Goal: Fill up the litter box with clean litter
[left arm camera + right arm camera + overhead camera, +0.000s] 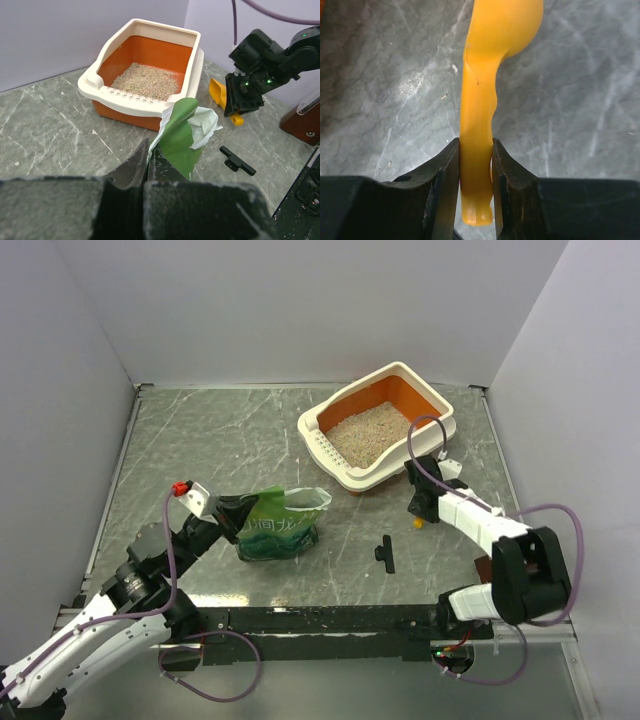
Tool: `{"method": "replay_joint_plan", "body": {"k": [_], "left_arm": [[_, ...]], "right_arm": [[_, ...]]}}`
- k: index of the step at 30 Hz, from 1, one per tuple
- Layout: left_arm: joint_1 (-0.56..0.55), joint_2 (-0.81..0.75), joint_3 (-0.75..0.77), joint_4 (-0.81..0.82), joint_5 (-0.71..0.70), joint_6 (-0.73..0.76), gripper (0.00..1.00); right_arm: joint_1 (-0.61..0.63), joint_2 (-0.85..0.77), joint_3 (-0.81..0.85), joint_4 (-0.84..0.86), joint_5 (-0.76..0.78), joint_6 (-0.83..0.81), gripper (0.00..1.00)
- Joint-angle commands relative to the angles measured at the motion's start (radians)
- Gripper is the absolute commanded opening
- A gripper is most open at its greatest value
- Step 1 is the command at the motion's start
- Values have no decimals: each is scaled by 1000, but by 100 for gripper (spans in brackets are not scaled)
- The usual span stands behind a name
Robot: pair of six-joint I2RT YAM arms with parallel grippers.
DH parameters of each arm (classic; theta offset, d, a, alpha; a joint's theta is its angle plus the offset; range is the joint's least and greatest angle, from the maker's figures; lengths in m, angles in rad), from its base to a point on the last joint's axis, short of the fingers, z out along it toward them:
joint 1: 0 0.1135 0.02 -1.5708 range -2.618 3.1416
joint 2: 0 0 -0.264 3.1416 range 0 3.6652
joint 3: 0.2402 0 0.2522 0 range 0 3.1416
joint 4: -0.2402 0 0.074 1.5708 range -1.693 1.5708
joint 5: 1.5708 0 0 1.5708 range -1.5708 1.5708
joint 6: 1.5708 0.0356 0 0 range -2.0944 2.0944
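With your right jaws clamped on the scoop (478, 100) handle and your left jaws pinched shut on the bag (278, 530) edge, carry each scoopful level to the litter box (398, 369) at the surface's back, onto the litter (365, 435) inside.

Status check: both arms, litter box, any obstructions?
Left tool shut on green bag. Right tool shut on yellow scoop. Litter box holds some litter. Black piece on table, apart from box.
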Motion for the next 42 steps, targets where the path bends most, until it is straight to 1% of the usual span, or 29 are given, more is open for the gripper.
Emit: {"method": "replay_joint_plan", "body": {"k": [1, 3, 4, 6, 9, 13, 17, 18, 20, 22, 23, 24, 26, 27, 29, 31, 33, 36, 37, 39, 40, 42], "left_arm": [[-1, -1, 17, 87, -23, 0, 0], [-3, 9, 18, 85, -26, 2, 1], [-3, 10, 18, 85, -32, 3, 1], [-3, 15, 18, 82, -41, 9, 1], [-3, 19, 17, 82, -52, 17, 1], [-3, 26, 17, 88, -49, 22, 1], [-3, 15, 17, 105, -43, 32, 1], [-3, 6, 15, 113, -40, 35, 1], [-3, -7, 14, 127, -34, 52, 1], [-3, -7, 21, 125, -34, 65, 1], [-3, -5, 27, 117, -31, 71, 1], [-3, -2, 35, 111, -32, 75, 1], [-3, 6, 49, 87, -20, 81, 1], [-3, 12, 57, 82, -9, 85, 1], [-3, 19, 73, 61, 2, 92, 1], [-3, 27, 92, 32, -6, 104, 1], [-1, 32, 107, 0, -15, 115, 1], [-3, 26, 123, -25, -14, 131, 1], [-3, 23, 124, -31, -12, 131, 1], [-1, 9, 127, -34, -2, 131, 1], [-3, 3, 129, -38, 5, 131, 1], [-1, -7, 135, -44, 12, 131, 1]], "right_arm": [[-32, 81, 2, 86, -106, -18, 4], [-41, 110, 9, 92, -117, -21, 6], [-44, 123, 12, 96, -121, -24, 10], [-45, 129, 19, 101, -125, -33, 25], [-46, 110, 32, 90, -131, -53, 37], [-45, 37, 78, 37, -123, -93, 44], [-44, -69, 144, -22, -144, -183, 50], [-44, -103, 161, -28, -173, -223, 53], [-44, -174, 193, -3, -282, -313, 58], [-36, -230, 207, 47, -461, -399, 63], [-32, -247, 215, 70, -596, -438, 65], [-24, -261, 220, 96, -697, -480, 68], [-7, -269, 229, 130, -881, -569, 70], [3, -270, 230, 141, -948, -614, 70], [17, -272, 215, 174, -1031, -685, 71], [24, -282, 172, 259, -1113, -735, 72], [28, -293, 85, 427, -1239, -757, 72], [56, -290, 4, 624, -1432, -803, 72], [69, -279, -6, 648, -1482, -839, 73], [92, -237, 11, 643, -1537, -913, 73], [109, -217, 32, 611, -1552, -971, 72], [140, -178, 43, 615, -1573, -1028, 72]]}}
